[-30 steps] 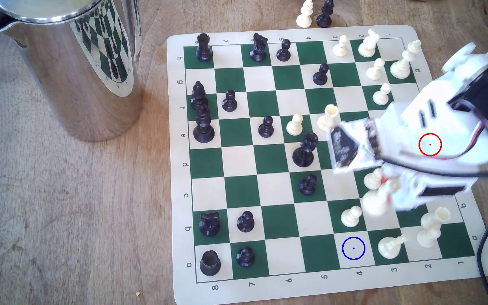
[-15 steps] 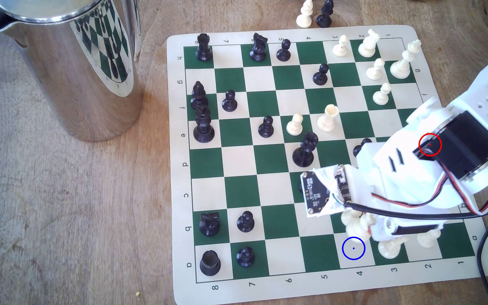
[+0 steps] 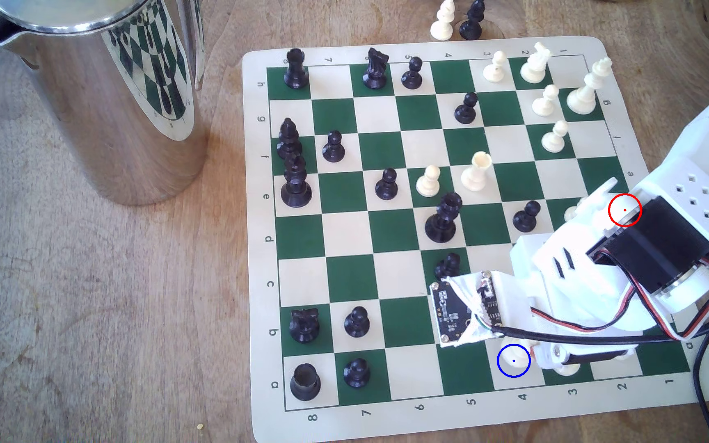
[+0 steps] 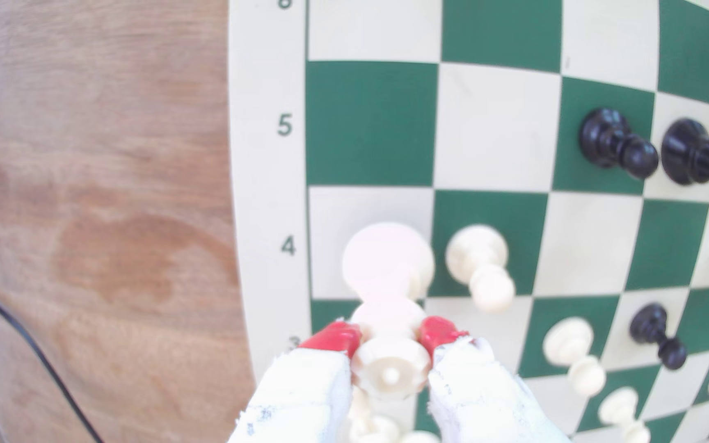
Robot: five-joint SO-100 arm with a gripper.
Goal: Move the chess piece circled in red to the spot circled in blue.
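A: What's the surface like?

B: Worn wooden table (image 3: 88,277) w/ pale stains and grain, sunlit. A green-and-cream chessboard mat (image 3: 387,426) lies flat on it, rank nos. and file letters printed on the border. A tall shiny steel jug (image 3: 101,98) stands off the mat, well apart from the gripper, mirroring the board in its side. A black cable (image 3: 704,383) trails over the mat's corner beside the arm.

A: And the gripper?

B: The gripper (image 4: 391,340) is clamped narrow on the queen (image 4: 389,298), red-tipped fingers (image 4: 335,336) pinching just under the coronet (one each side). The queen's round base sits over the cream square by the "4" label, i.e. the spot (image 3: 513,361); in the exterior view the blue ring has the cream base showing inside it.

A: Is it resting on the mat?

B: Can't tell. The wrist view looks down the piece, so base-to-mat contact is unclear.

A: What's near it?

B: A cream pawn (image 4: 483,264) just beside the queen on the next green square. Two black pieces (image 4: 619,142) farther out ahead of the fingers.

A: Anything hidden?

B: Plenty. In the exterior view the arm and its circuit board (image 3: 451,315) cover most of the queen and the gripper. The red ring (image 3: 624,210) lands on the arm's body, its square hidden. Cream pieces under the arm show only as slivers; type not readable. Two pieces beyond the mat's far edge are cut off by the frame.
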